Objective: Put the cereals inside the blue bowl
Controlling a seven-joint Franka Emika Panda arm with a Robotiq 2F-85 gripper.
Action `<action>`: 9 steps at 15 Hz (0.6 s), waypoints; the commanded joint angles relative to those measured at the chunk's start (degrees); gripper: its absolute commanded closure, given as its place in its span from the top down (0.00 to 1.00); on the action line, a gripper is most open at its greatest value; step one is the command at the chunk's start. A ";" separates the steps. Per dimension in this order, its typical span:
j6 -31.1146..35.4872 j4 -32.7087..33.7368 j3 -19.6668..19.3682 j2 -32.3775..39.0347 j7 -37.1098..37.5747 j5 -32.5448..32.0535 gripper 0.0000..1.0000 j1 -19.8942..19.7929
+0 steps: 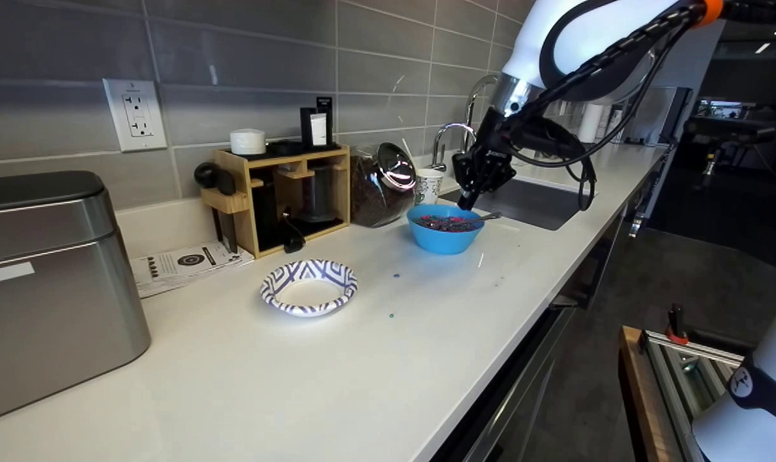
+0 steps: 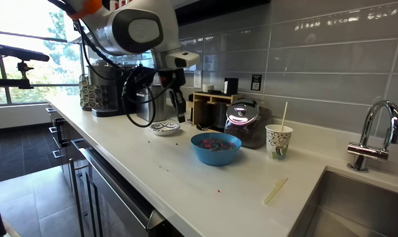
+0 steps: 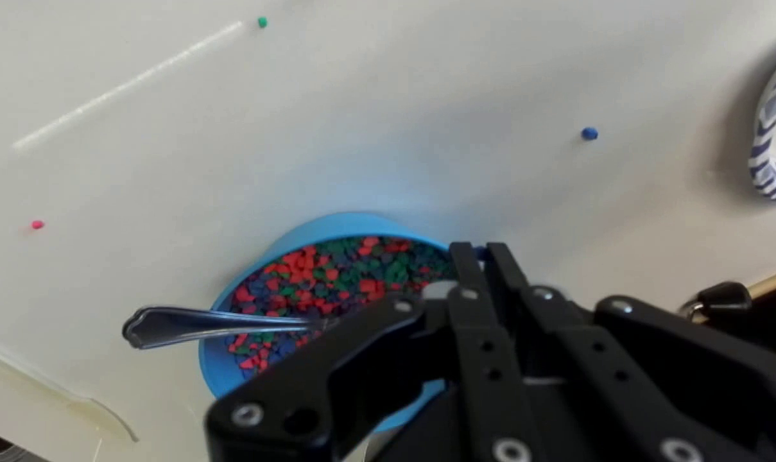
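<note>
The blue bowl (image 1: 444, 242) stands on the counter, full of red, green and dark cereals (image 2: 215, 144). It also shows in the wrist view (image 3: 346, 224), partly hidden by my gripper. A metal spoon (image 3: 214, 325) leans in the bowl with its handle over the rim. My gripper (image 3: 482, 249) is nearly closed, with a small blue cereal piece (image 3: 481, 253) between its fingertips. The fingertips are above the bowl's edge in the wrist view. Loose cereal pieces lie on the counter: a blue one (image 3: 590, 133), a green one (image 3: 262, 22) and a pink one (image 3: 37, 224).
A shallow white dish with blue pattern (image 1: 309, 269) stands on the counter. A glass jar (image 2: 248, 125), a paper cup (image 2: 278, 144) and a wooden organizer (image 1: 298, 199) stand by the wall. A sink (image 2: 360, 204) and a pale knife (image 2: 275, 191) are beyond the bowl.
</note>
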 commanded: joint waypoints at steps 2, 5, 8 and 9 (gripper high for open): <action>4.35 0.09 0.64 0.45 -0.05 -0.55 0.01 -3.40; 8.55 0.33 0.94 2.18 -0.14 -1.21 0.01 -5.05; 13.87 0.49 2.58 5.18 1.43 -4.18 0.01 -8.17; 15.12 0.66 3.01 6.27 1.75 -5.05 0.01 -9.11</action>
